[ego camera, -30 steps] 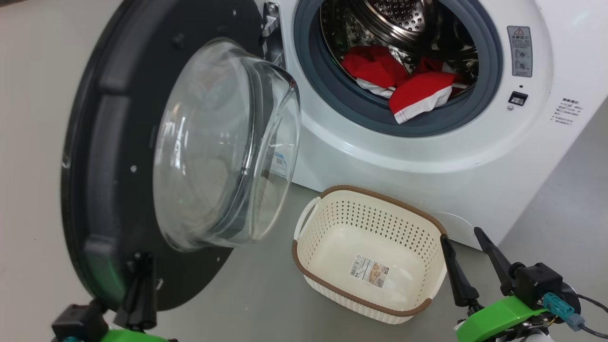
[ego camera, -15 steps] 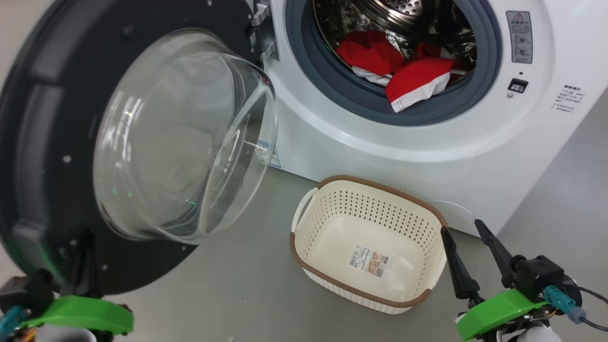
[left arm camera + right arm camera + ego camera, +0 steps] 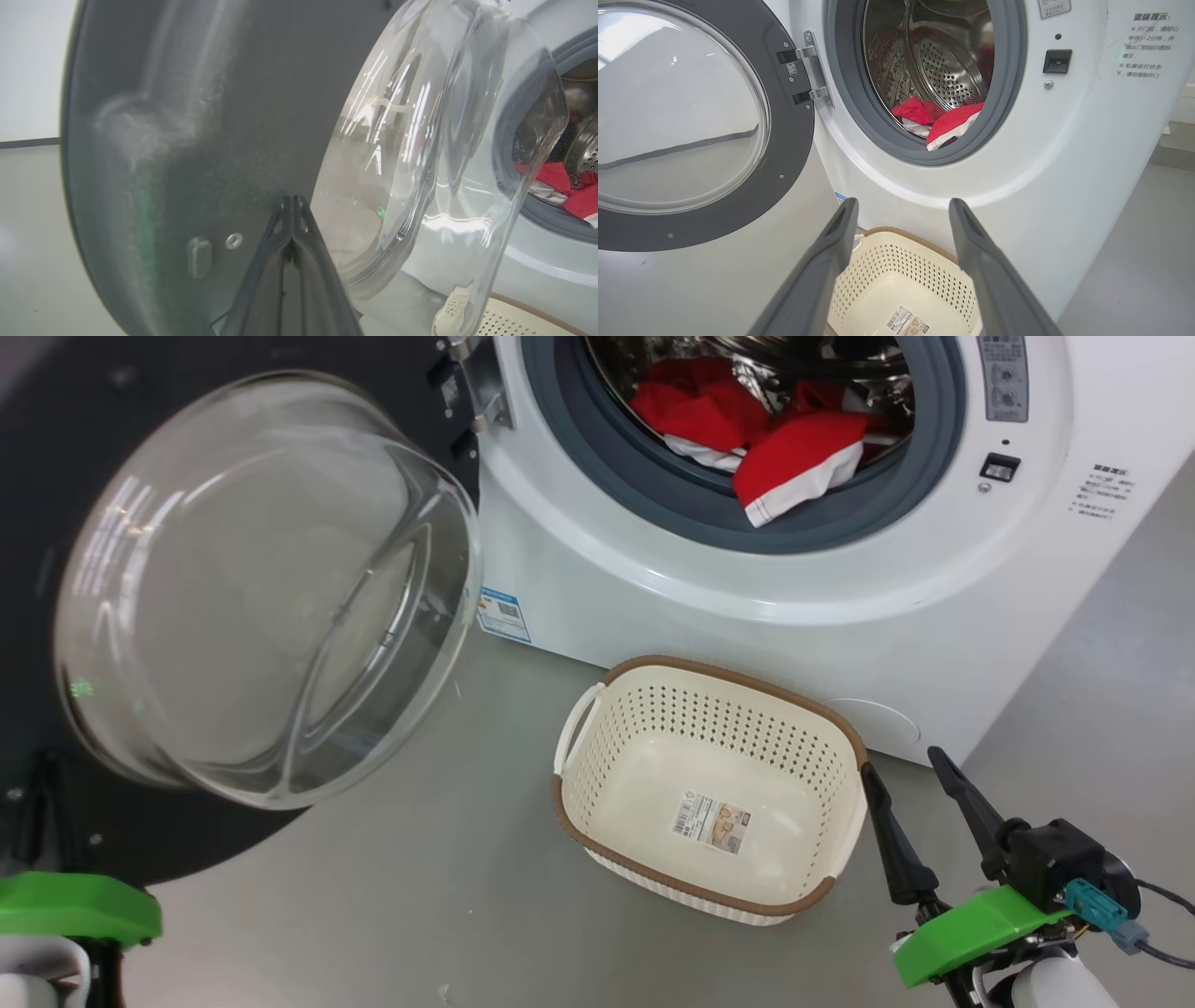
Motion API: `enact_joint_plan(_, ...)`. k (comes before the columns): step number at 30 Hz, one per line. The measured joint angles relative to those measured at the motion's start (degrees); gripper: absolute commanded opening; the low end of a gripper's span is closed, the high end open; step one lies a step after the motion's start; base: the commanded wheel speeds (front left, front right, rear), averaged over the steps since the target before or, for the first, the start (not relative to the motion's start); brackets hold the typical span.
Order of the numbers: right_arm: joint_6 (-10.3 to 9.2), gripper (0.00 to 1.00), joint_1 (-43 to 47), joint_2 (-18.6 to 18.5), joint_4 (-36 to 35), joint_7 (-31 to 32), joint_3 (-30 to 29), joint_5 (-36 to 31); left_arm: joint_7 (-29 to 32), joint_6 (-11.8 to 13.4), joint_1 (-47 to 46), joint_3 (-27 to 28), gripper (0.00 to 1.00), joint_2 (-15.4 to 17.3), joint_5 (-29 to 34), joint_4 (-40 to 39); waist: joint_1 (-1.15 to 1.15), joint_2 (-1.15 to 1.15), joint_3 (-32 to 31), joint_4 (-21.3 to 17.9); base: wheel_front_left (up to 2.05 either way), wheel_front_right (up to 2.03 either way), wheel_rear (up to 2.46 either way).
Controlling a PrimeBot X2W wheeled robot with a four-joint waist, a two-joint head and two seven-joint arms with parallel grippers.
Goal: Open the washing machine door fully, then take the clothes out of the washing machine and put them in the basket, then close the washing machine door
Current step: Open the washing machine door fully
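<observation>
The washing machine (image 3: 700, 607) stands with its door (image 3: 261, 588) swung wide to the left, the glass bowl facing me. Red and white clothes (image 3: 775, 448) lie at the front of the drum, one piece draped onto the grey gasket. The cream basket (image 3: 709, 667) sits on the floor below the opening, holding nothing. My left gripper (image 3: 292, 203) is shut, its tips against the door's black inner face beside the bowl. My right gripper (image 3: 898, 761) is open just right of the basket. In the right wrist view it (image 3: 903, 203) points over the basket (image 3: 901, 275) toward the clothes (image 3: 943, 123).
Grey floor spreads in front of the machine and to its right. A blue label sticker (image 3: 504, 613) sits low on the machine's front. The door hinge (image 3: 810, 74) is left of the opening, the latch socket (image 3: 1057, 60) right of it. A pale wall (image 3: 28, 70) lies beyond the door.
The door has swung further open to the left, with my shut left gripper following against it. The head camera has shifted too. My right gripper has stayed open beside the basket.
</observation>
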Motion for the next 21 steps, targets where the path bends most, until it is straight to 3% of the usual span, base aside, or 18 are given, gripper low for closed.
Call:
enact_joint_plan(8, 0.0, 1.0, -1.03, -0.33, 0.04, 0.0, 0.96, -0.34, 0.0, -0.63, -3.83, 6.26, 0.0, 0.8, 2.48, 5.23, 0.0, 0.0, 1.55, -1.57, 0.0, 0.0, 0.0)
enact_joint_plan(21, 0.0, 1.0, -3.27, -0.94, -0.03, 0.0, 1.41, -0.38, -0.04, -1.6, -10.23, 11.2, 0.0, 3.58, 6.73, 13.89, 0.0, 0.0, 4.57, -3.28, 0.0, 0.0, 0.0)
